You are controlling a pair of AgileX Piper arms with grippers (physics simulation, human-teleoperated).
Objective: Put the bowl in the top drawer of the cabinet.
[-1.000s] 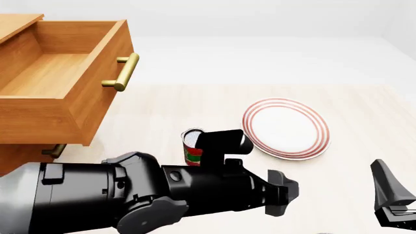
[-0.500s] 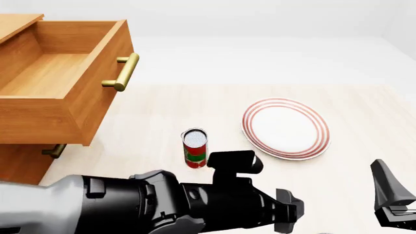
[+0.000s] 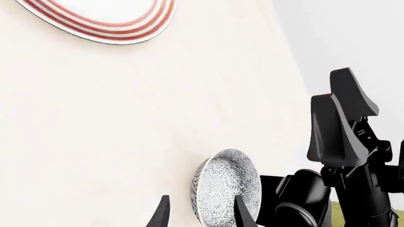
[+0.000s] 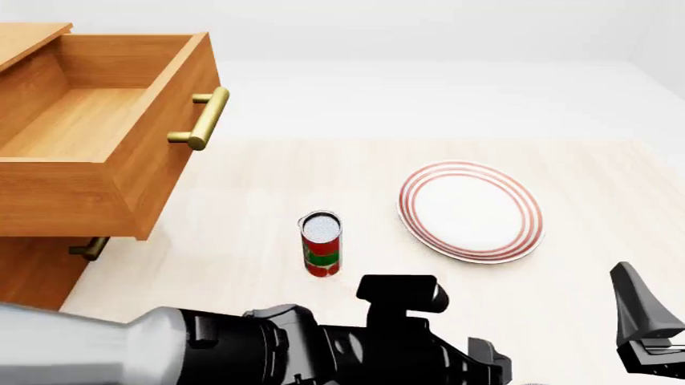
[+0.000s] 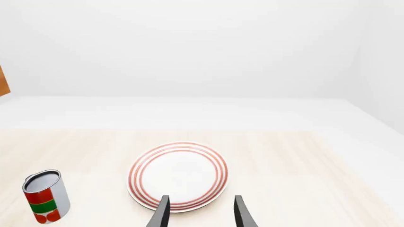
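Observation:
The bowl (image 3: 227,187), white with a dense blue-grey pattern, rests on the table near its front edge; the front view shows only a sliver of its rim. My left gripper (image 3: 200,216) is open, its two fingertips apart just short of the bowl's rim. My left arm (image 4: 321,353) fills the bottom of the front view. The cabinet (image 4: 32,257) stands at the far left with its top drawer (image 4: 96,120) pulled out and empty, brass handle (image 4: 204,118) on the front. My right gripper (image 5: 202,213) is open at the front right, holding nothing.
A flat white plate with red rings (image 4: 469,210) lies right of centre. A red and green can (image 4: 321,243) stands upright between the plate and the cabinet. The lower drawer's handle (image 4: 91,247) shows under the open drawer. My right gripper (image 3: 344,127) stands close beside the bowl.
My left arm has slid toward the table's front edge and to the right, uncovering the can. The right gripper, plate, can and drawer have not moved.

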